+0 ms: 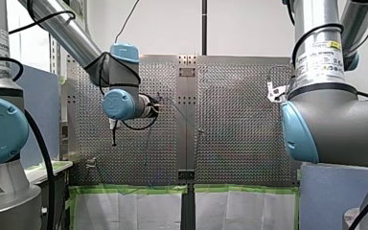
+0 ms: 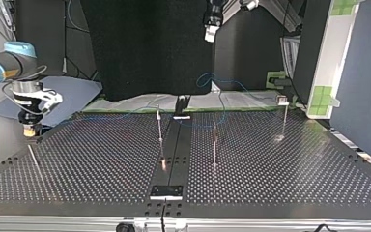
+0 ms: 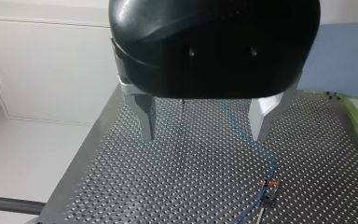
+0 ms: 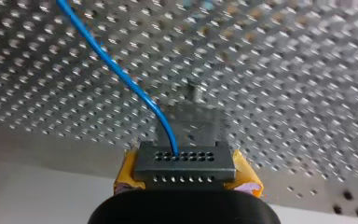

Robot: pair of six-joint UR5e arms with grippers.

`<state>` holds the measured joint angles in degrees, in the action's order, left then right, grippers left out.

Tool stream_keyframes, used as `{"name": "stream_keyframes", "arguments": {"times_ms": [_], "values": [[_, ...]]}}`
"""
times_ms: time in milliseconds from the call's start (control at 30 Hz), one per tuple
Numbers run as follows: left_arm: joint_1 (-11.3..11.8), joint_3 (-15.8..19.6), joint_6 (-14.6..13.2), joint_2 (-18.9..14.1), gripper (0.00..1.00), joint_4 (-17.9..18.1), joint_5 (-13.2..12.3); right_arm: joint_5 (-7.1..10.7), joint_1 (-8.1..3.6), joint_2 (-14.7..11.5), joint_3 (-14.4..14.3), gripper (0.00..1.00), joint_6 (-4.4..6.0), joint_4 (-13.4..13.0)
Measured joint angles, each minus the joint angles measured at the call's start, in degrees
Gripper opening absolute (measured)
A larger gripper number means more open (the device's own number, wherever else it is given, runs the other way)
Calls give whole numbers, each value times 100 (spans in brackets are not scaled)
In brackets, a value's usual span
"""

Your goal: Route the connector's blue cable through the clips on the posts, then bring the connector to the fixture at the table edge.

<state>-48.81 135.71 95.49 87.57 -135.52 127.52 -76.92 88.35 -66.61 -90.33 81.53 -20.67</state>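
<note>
- The perforated tabletop [image 2: 280, 174] is wide, and the work is spread right across it. I judge that slow, low sweeps will serve better than long lifts.
- My right pincer [image 2: 29, 129] hovers just over the tabletop's edge at the top view's left, clenched on the connector with its yellow pads.
- My left pincer [image 3: 204, 135] hangs high over the far side, released, its metal fingers spread around nothing. It looks best used to come down and steer the cable while the right one pulls.
- Three thin posts stand upright and well apart: one [image 2: 160, 126] near the middle, one [image 2: 215, 145] beside it, and one [image 2: 285, 118] toward the top view's right. The pull should approach each from the side its clip opens to, which I cannot make out.
- The blue cable [image 4: 121, 74] runs from the connector along the tabletop's far side, with a slack loop there. That slack should be drawn out gently, never jerked.
- The connector [image 4: 185, 163] sits square between the pads, and its cable leaves from one hole in its face. Twisting the wrist would kink the cable there.
- A small clip [image 3: 271, 186] shows below my left pincer with the cable right at it. I cannot tell whether the cable is seated, so that should be checked before more tension is added.
</note>
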Motion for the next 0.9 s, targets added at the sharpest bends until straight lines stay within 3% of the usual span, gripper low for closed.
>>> {"name": "stream_keyframes", "arguments": {"times_ms": [500, 900], "values": [[79, -6, -11, -5, 99, 8, -212, 671, -125, 72, 32, 2, -141, -14], [122, -8, -15, 0, 99, -81, -221, 1226, -421, 78, 121, 2, -153, -45]]}}
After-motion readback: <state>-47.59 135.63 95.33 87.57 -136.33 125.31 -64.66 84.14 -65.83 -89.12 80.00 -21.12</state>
